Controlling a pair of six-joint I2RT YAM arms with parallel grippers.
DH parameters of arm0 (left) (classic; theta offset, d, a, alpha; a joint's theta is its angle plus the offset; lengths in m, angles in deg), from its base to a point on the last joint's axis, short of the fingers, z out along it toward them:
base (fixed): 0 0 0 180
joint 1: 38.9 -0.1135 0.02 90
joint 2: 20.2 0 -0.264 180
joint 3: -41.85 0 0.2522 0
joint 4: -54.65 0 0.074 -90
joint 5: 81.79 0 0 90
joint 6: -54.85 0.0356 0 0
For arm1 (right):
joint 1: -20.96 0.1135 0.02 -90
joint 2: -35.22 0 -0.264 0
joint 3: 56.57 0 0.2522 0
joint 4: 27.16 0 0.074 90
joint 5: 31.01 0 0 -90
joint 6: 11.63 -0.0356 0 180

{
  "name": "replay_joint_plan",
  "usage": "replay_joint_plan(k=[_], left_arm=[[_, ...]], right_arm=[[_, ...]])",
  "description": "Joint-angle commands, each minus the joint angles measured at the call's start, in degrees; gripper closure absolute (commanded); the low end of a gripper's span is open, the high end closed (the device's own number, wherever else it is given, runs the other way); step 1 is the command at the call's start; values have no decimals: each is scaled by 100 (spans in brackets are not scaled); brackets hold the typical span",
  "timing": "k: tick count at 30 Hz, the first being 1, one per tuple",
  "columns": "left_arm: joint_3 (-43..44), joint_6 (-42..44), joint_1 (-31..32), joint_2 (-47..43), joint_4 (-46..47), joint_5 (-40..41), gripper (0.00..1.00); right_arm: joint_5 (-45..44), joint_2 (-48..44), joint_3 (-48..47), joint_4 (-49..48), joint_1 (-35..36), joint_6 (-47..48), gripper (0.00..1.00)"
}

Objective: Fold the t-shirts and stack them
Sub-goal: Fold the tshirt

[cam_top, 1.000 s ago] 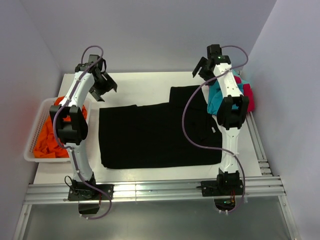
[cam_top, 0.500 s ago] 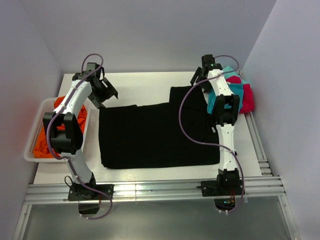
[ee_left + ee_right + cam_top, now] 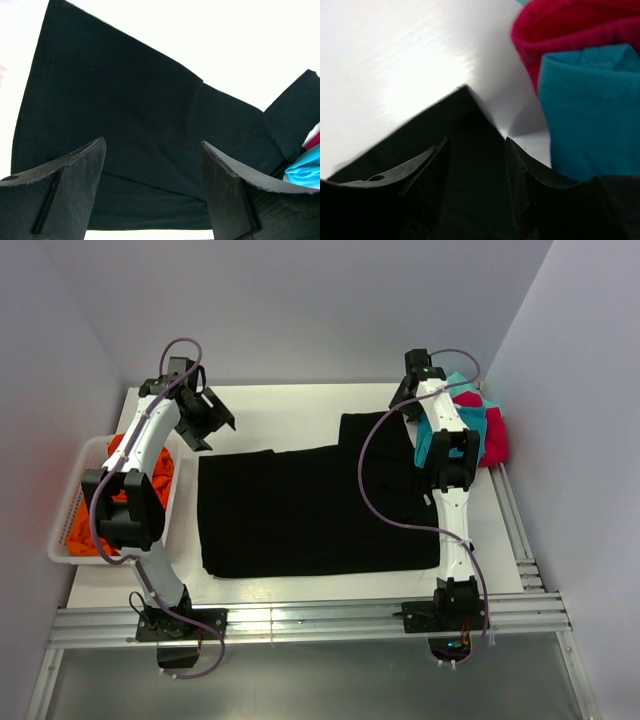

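A large black t-shirt (image 3: 310, 510) lies spread flat across the middle of the white table. My left gripper (image 3: 205, 420) is open and hovers above the table just beyond the shirt's far left corner; the left wrist view looks down over the black t-shirt (image 3: 125, 125) between my open gripper (image 3: 152, 150). My right gripper (image 3: 403, 400) is open, low over the shirt's far right corner (image 3: 465, 130), with my gripper (image 3: 475, 150) astride the cloth. Teal (image 3: 432, 438) and pink-red (image 3: 492, 438) t-shirts lie bunched at the right. Orange t-shirts (image 3: 85, 530) fill a basket.
A white plastic basket (image 3: 58, 540) sits at the table's left edge. The teal (image 3: 590, 110) and pink-red (image 3: 570, 30) cloth lies right beside my right gripper. Grey walls close in the back and sides. Metal rails (image 3: 300, 620) run along the near edge.
My right gripper has come down and forward onto the black shirt's far right corner. My left arm has risen slightly, its gripper still open.
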Motion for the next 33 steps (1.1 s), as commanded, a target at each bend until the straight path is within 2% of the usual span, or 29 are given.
replay_joint_plan(k=[1,4,6,9,10,14,17,18,19,27,31,33], left_arm=[[-3,-96,-3,-472,-171,-91,19],[-205,-166,-3,-630,-189,-109,19],[-337,-201,-3,-762,-197,-109,19],[-504,-193,-11,-964,-233,14,19],[-557,-193,-11,-1069,-207,75,19],[-856,-175,-20,-1167,-31,32,19],[-1041,-210,-29,-1132,109,-169,19],[-1093,-210,-20,-1132,136,-266,19],[-1111,-201,-20,-1140,163,-284,19],[-1374,97,-38,-1167,198,119,18],[-1208,141,-108,-537,180,962,17],[-849,194,-187,-158,207,1042,17]], right_arm=[[-359,17,195,362,37,227,46],[-666,-88,415,512,195,289,44],[-859,-167,389,574,274,218,32],[-852,-212,642,582,319,288,27],[-965,-142,678,600,353,376,32],[-1202,-106,608,565,476,491,37],[-1378,-106,600,556,538,578,51],[-1492,-115,608,565,556,587,86],[-1632,-141,635,574,573,596,100],[-1792,-44,424,819,617,579,100],[-1792,-193,546,855,626,587,100],[-1757,-342,713,829,626,579,100]])
